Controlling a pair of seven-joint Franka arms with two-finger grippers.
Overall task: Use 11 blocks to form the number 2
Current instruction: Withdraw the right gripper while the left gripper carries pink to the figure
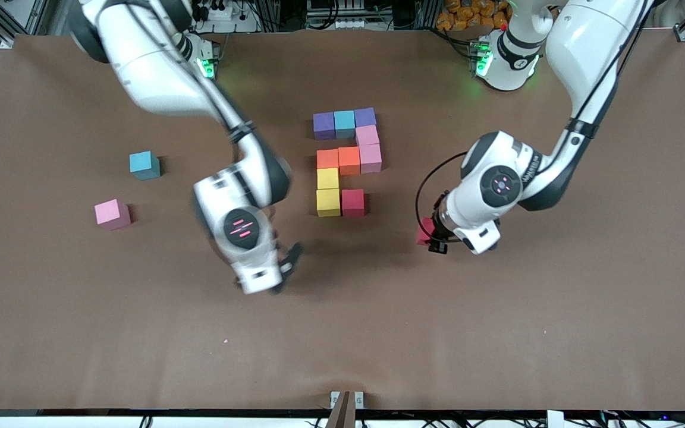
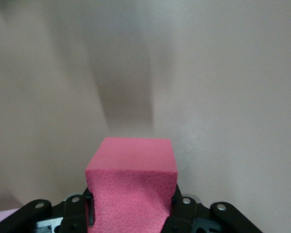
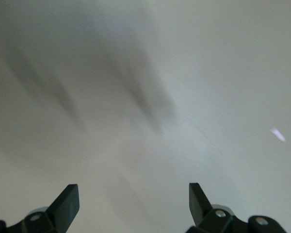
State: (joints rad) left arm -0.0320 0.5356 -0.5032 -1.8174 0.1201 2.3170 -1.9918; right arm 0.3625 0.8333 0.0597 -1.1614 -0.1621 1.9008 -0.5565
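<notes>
Several blocks lie joined in a partial number 2 (image 1: 348, 159) at mid-table: purple (image 1: 323, 125), sky blue (image 1: 344, 123) and purple (image 1: 365, 117) along the row farthest from the camera, two pink (image 1: 370, 156), two orange (image 1: 338, 159), two yellow (image 1: 328, 191), and a red one (image 1: 352, 202) in the nearest row. My left gripper (image 1: 431, 236) (image 2: 131, 211) is shut on another red block (image 1: 423, 230) (image 2: 131, 187), over bare table toward the left arm's end from that nearest row. My right gripper (image 1: 287, 266) (image 3: 133, 199) hangs open and holds nothing, over bare table nearer the camera than the figure.
Two loose cubes sit toward the right arm's end: a sky blue one (image 1: 144, 165) and a pink one (image 1: 112, 214) nearer the camera. A small bracket (image 1: 345, 403) stands at the table's front edge. The brown table (image 1: 497, 333) spreads around the figure.
</notes>
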